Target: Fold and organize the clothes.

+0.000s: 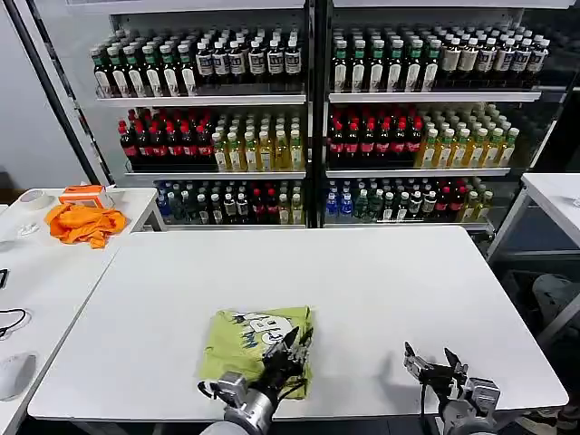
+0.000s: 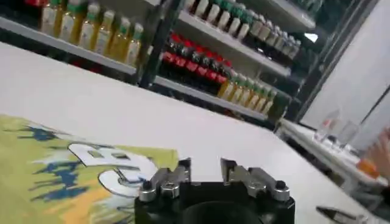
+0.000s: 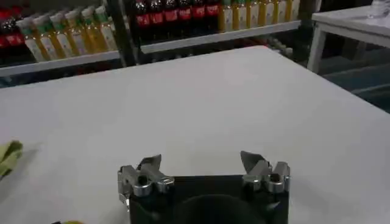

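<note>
While I look down at the white table, this is what I see.
Shirt: the light yellow-green cotton T-shirt lies folded in a flat square near the front edge, pale round print facing up.
Left gripper: my left gripper sits low over the shirt's right part. Its fingers are a little apart and hold nothing. The shirt's print is just beside and under them.
Right gripper: my right gripper is well apart from the shirt, over bare table at the front. Its fingers are wide apart and empty.
Far off: a bright orange cloth is on the side table past my left gripper.
</note>
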